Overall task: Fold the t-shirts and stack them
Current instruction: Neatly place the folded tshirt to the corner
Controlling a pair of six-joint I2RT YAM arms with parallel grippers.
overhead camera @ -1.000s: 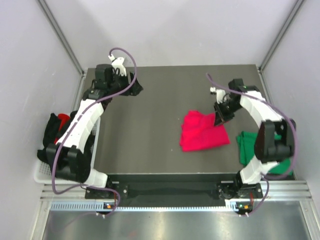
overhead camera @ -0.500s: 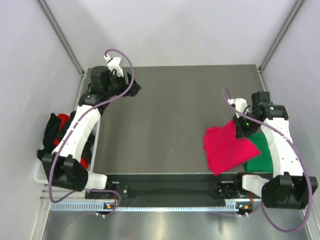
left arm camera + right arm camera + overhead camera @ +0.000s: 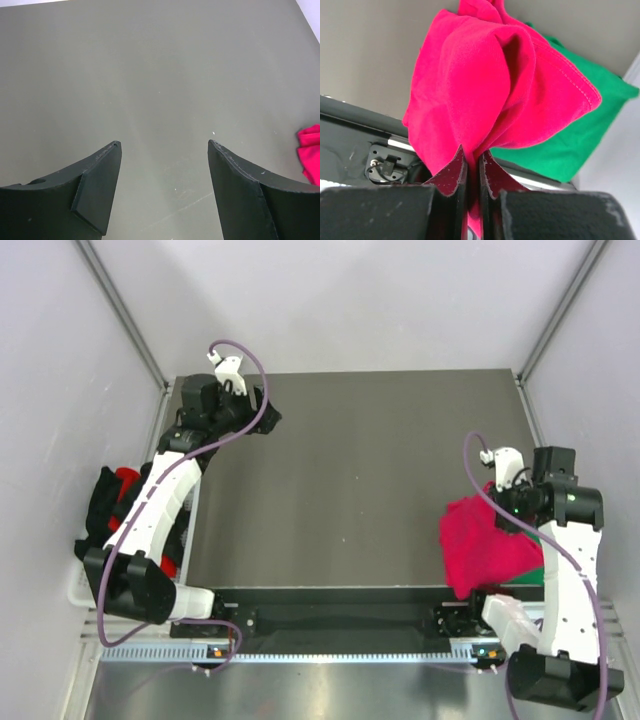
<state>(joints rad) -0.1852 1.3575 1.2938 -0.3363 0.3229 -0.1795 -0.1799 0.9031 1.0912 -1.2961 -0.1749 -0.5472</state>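
Right gripper [image 3: 471,152]: jaws drawn almost together with only a thin slit between them, pinching a fold of the crimson-pink t-shirt [image 3: 485,85].
Crimson-pink t-shirt: bunched and hanging from the right jaws at about 4 o'clock on the table [image 3: 360,460] in the top view. Its lower edge reaches over the table's near right corner.
Dark green t-shirt [image 3: 570,145]: lies flat under and behind the pink one at the table's right edge. In the right wrist view it shows at 4 o'clock of the pink cloth. In the top view only a green sliver shows beside the right arm.
Left gripper [image 3: 164,144]: jaws wide apart, holding nothing and touching nothing. It is poised over bare table near the far left corner, at about 10 o'clock in the top view.
Left wrist view: bare table between the fingers, with a scrap of the pink t-shirt at the frame's 4 o'clock edge, well apart from the jaws.
Black and red t-shirts [image 3: 112,502]: heaped off the table's left edge at about 8 o'clock, beside the left arm, in a white bin [image 3: 78,590].
In the way: the right arm's purple cable [image 3: 478,465] loops above the pink t-shirt.
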